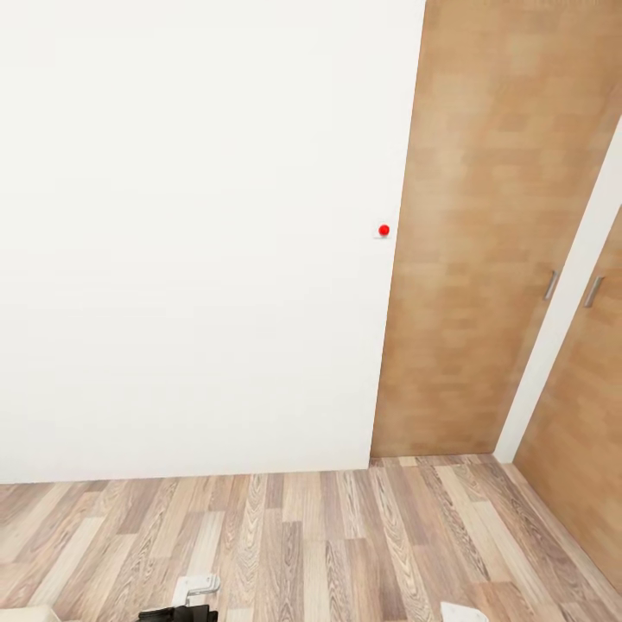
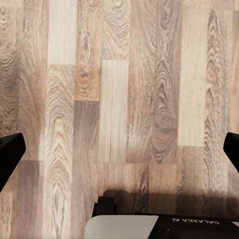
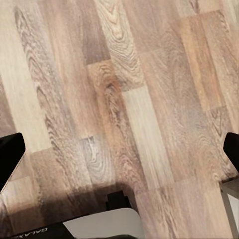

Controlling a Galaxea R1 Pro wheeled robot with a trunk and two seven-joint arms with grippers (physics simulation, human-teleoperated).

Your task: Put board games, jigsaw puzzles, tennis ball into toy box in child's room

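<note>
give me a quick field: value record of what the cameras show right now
location: facing a white wall with a wooden door to its right
wall detail: small red dot near the door edge
side wall: second wooden panel with a metal handle
floor: wood planks
left gripper: open, holding nothing, over the floor
right gripper: open, holding nothing, over the floor
toys in sight: none
stage: in transit

The only legible lettering is the brand name "GALAXEA", printed upside down on the dark robot body panel [image 2: 199,226] in the left wrist view; a cut-off fragment of lettering marks the dark robot panel [image 3: 35,232] in the right wrist view.
</note>
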